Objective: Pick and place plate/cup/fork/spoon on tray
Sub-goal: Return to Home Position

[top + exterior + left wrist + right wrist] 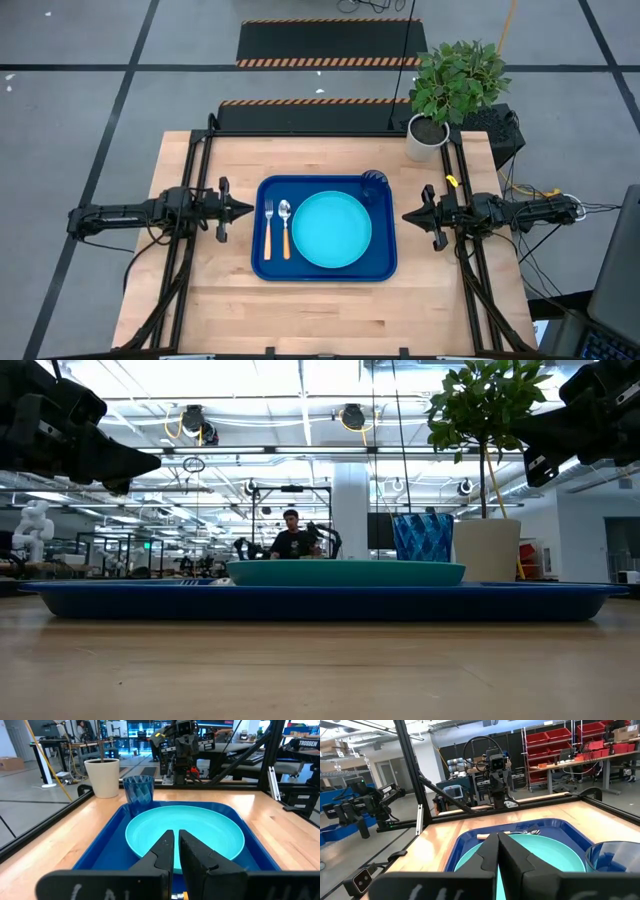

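Near edge of table [200, 310]: bare wood, nothing on it.

Tray [322, 275]: dark blue, mid-table, long sides parallel to the table's near edge. All four task items are inside it.

Left part of tray: fork [268, 228] and spoon [285, 228] lie side by side, parallel. Their orange handles point to the tray's near edge, the metal ends to its far edge. The fork is nearer the tray's left edge; the spoon lies between fork and plate, just beside the plate's rim.

Plate [331, 230]: turquoise, flat on the tray floor, filling the middle and right part. Nothing on it.

Left gripper [245, 210]: outside the tray's left edge, pointing at it, raised well above the table in the low view. Fingers drawn together with only a thin slit between them, holding nothing.

Right gripper [410, 215]: outside the tray's right edge, facing the left one across the tray, also raised. Fingers pressed together, holding nothing.

Cup [374, 184]: dark blue, translucent, upright in the tray's far right corner, just beside the plate's rim. Contact with the rim cannot be told.

Far right corner of table: white pot [427, 138] with a leafy green plant [458, 80], outside the tray.

Beyond the table, low view: a lit workshop hall, with a person [292, 538] in a dark top far off behind the plate.
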